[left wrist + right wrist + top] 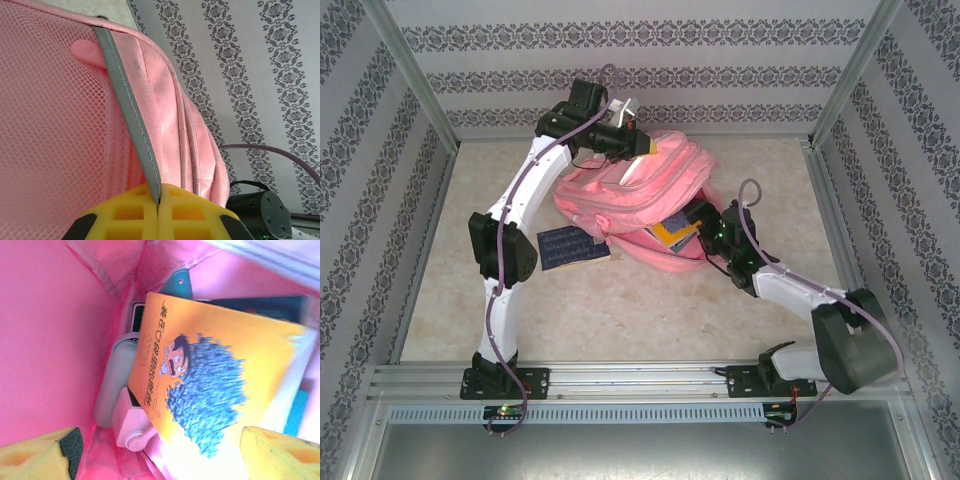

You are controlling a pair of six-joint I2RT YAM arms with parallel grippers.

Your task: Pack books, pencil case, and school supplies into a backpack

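- One navy book (572, 247) lies flat on the table (620, 320), just beside the left flank of the backpack (640, 185). It is not yet packed.
- My left gripper (157, 212) is pressed together on the grey strap (131, 125) at the backpack's far edge. Keep tension there so that the mouth is held wide.
- Inside the compartment, the yellow book (215, 385) leans over the pencil case (111, 385) and a pink boxy object (131, 425). A second navy book (260, 307) sits behind it.
- My right gripper (160, 460) is at the mouth, fingers (280, 455) spread apart with nothing between them.
- Procedure: draw the right gripper straight back along the opening. Keep both fingers off the yellow cover and the fabric lip, so the book is not dragged out. Then fetch the navy book from the table.
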